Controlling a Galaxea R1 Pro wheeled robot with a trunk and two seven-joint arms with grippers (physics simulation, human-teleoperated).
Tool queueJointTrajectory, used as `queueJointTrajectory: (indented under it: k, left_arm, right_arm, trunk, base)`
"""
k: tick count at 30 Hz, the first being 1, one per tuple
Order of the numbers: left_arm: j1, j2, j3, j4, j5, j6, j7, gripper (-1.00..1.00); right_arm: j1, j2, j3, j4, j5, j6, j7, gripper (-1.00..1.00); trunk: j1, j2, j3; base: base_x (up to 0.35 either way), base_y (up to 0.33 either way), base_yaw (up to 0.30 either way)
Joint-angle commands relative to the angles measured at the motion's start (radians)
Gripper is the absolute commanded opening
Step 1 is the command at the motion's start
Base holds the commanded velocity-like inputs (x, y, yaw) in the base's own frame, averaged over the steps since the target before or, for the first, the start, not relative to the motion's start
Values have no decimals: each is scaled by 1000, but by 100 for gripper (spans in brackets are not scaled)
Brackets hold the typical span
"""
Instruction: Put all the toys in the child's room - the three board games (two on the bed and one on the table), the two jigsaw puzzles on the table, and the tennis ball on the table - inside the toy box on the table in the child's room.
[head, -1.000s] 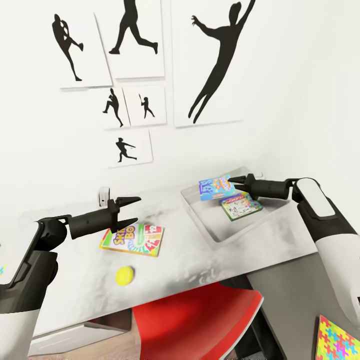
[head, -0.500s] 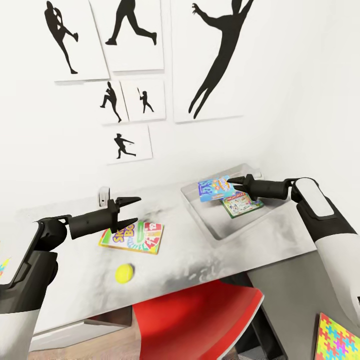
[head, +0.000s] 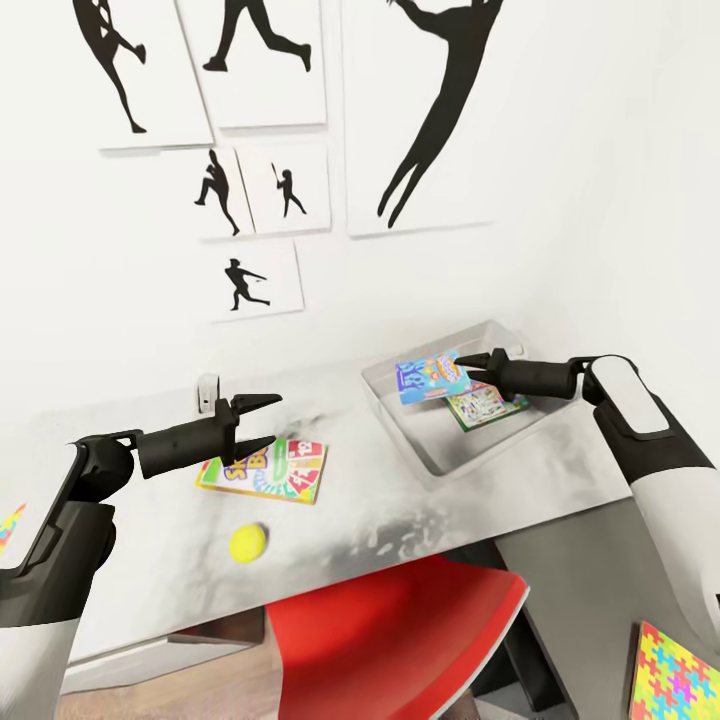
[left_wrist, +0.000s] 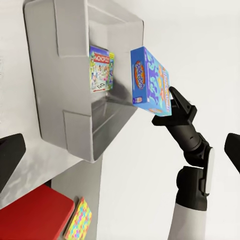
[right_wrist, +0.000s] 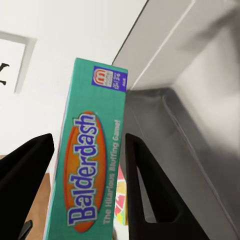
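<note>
My right gripper (head: 462, 370) is shut on a blue Balderdash board game (head: 428, 377), holding it roughly flat over the grey toy box (head: 400, 440). A Monopoly game (head: 485, 405) lies flat inside the box. In the right wrist view the Balderdash box (right_wrist: 92, 165) sits between both black fingers (right_wrist: 22, 180). My left gripper (head: 275, 418) hangs open above a Skip-Bo game (head: 275, 472) lying on the table. A yellow tennis ball (head: 247, 543) rests nearer the table's front edge. The left wrist view shows the toy box (left_wrist: 75, 100), the Monopoly game (left_wrist: 101, 70) and the held game (left_wrist: 149, 80).
A red chair (head: 400, 640) is pushed in under the table's front edge (head: 400, 550). A colourful jigsaw puzzle (head: 675, 680) lies low at the right, below table height. Another colourful corner (head: 10, 525) shows at the left border. The wall with silhouette pictures (head: 420, 110) stands right behind the table.
The whole picture has slid a little, so the camera has moved. Both grippers keep their state, and the right one still holds the Balderdash game over the box.
</note>
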Motion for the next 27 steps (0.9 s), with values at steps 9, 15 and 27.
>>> queueJointTrajectory:
  k: [9, 15, 27]
  left_arm:
    - [-1, 0, 1, -18, 10, 3, 10, 100]
    - [0, 0, 1, -22, 10, 3, 10, 100]
    - [-20, 39, 21, -44, 57, 14, -23, 100]
  right_arm:
    - [3, -2, 0, -10, -11, 0, -9, -100]
    - [4, -2, -2, -13, -11, 0, -7, -100]
    - [-58, 30, 5, -38, -9, -2, 14, -100]
  trunk:
    - [1, -2, -6]
    - [1, -2, -6]
    - [1, -2, -6]
  base:
    - [0, 0, 0]
    - [0, 0, 0]
    - [0, 0, 0]
